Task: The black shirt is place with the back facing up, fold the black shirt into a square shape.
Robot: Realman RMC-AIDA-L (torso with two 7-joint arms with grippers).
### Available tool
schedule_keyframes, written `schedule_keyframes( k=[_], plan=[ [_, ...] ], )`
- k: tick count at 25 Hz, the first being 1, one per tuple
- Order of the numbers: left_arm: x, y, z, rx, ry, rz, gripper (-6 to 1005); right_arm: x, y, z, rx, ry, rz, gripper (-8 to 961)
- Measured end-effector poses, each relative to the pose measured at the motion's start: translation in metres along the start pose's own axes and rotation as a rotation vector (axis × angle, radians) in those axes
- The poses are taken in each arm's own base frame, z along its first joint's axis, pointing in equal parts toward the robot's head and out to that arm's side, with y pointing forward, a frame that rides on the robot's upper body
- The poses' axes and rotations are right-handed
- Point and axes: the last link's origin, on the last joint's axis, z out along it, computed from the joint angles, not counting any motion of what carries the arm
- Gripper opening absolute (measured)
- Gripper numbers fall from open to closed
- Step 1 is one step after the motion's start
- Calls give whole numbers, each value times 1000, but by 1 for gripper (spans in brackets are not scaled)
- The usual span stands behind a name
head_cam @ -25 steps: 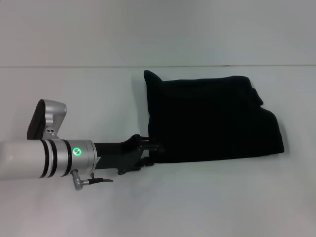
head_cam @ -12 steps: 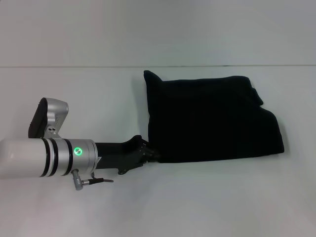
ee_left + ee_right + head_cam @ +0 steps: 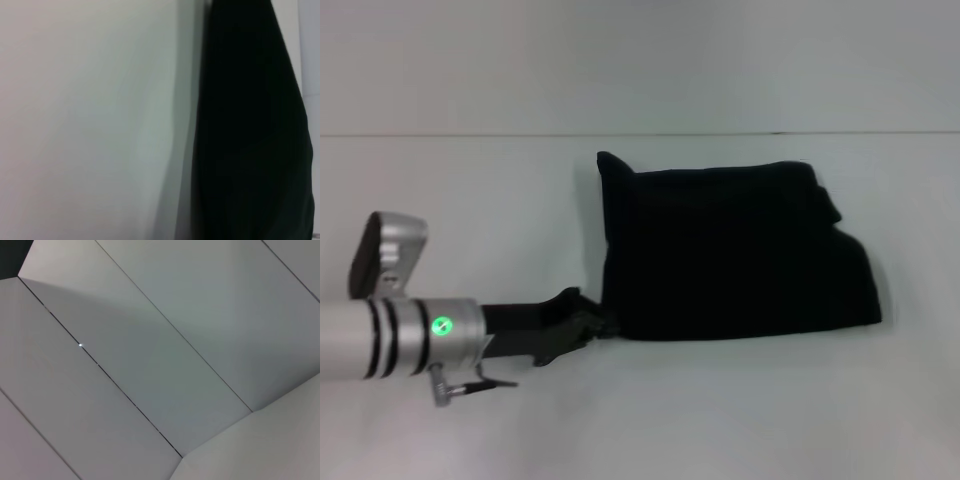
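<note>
The black shirt [image 3: 740, 250] lies folded into a rough rectangle on the white table [image 3: 720, 420], right of centre in the head view. My left gripper [image 3: 604, 325] reaches in from the left and is shut on the shirt's near left corner. The far left corner of the cloth sticks up in a small peak. In the left wrist view the black shirt [image 3: 250, 140] fills one side as a dark mass beside bare table. No lettering shows. My right gripper is out of view.
The table's far edge [image 3: 470, 134] runs across the head view against a pale wall. The right wrist view shows only grey wall panels [image 3: 165, 355] with seams.
My left gripper closed on the shirt's near left corner, then drew back to the left. The whole shirt slid a little left with it.
</note>
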Motion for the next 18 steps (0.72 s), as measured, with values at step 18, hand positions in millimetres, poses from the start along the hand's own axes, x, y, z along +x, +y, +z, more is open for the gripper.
schedule_keyframes(
  k=[18],
  plan=[
    [12, -18, -72, -43, 18, 75, 175, 3, -1, 0, 9, 59, -28, 714]
  ],
)
